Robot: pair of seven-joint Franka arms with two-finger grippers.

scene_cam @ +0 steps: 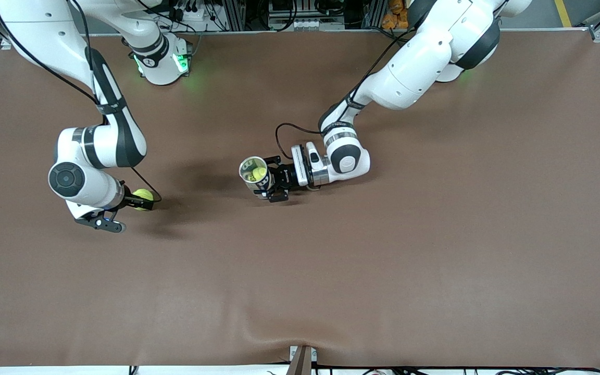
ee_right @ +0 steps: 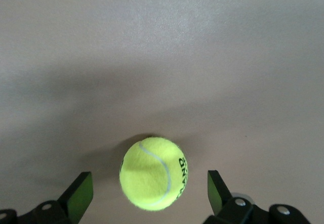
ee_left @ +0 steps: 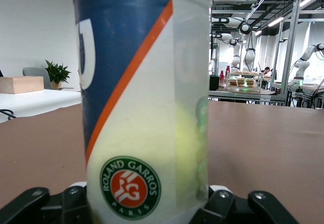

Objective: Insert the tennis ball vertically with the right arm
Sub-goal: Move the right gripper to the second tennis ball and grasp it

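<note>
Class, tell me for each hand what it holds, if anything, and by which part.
The left hand grips the ball can by its lower side wall, can upright. The right hand holds nothing: its fingers stand open on either side of the tennis ball on the table.

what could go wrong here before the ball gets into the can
The right gripper stands open around the tennis ball, which sits roughly centred between the fingers; closing could nudge it into a roll. The ball can, clamped in the left gripper, already shows a ball inside, so space may be tight.
</note>
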